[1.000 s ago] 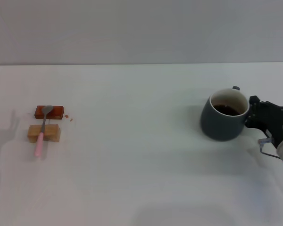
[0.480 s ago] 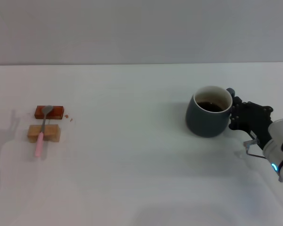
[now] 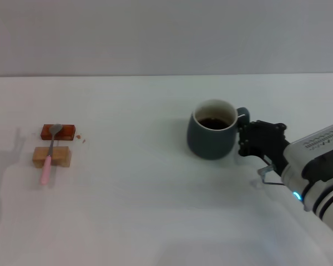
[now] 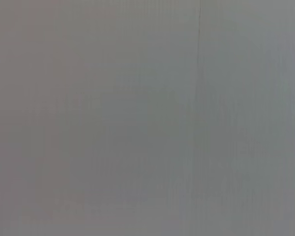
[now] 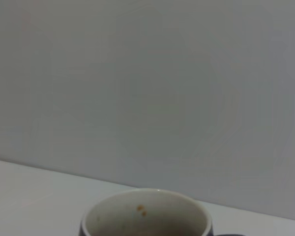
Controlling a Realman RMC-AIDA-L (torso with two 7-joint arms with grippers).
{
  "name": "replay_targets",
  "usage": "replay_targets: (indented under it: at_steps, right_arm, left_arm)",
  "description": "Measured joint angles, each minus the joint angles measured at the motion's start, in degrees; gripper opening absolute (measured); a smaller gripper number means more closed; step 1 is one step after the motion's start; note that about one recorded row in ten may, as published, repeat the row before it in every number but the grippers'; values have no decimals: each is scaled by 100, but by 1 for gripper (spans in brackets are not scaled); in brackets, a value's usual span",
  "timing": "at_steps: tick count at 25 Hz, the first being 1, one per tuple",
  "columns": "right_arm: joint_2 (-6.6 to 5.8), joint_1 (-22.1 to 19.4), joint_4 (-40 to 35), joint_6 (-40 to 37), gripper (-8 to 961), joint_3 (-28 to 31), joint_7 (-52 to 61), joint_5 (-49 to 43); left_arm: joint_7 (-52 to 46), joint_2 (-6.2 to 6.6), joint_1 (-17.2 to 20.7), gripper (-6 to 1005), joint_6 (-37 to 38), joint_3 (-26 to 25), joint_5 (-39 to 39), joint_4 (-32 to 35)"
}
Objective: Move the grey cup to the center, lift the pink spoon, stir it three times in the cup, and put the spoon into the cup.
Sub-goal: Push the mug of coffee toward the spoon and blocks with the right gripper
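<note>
The head cam looked forward and down over the white table (image 3: 155,210), taking in the whole surface plus the wall behind. The left wrist cam faced nothing but blank grey. The right wrist cam sat low and close in front of the grey cup (image 5: 146,214), facing the wall. Only that cup (image 3: 212,136) showed in both views.
</note>
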Motion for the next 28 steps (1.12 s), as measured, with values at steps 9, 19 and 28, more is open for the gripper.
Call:
replay_targets:
  at_steps: [9, 19, 28]
  right_arm:
    - [10, 179, 284, 186, -1, -276, 0, 0]
    - [9, 344, 489, 301, -2, -518, -1, 0]
    - [9, 437, 630, 441, -1, -737, -1, -8]
  left_arm:
    - [0, 0, 22, 823, 7, 0, 6, 0]
    - [0, 0, 49, 823, 18, 65, -14, 0]
    - [0, 0, 54, 823, 17, 72, -16, 0]
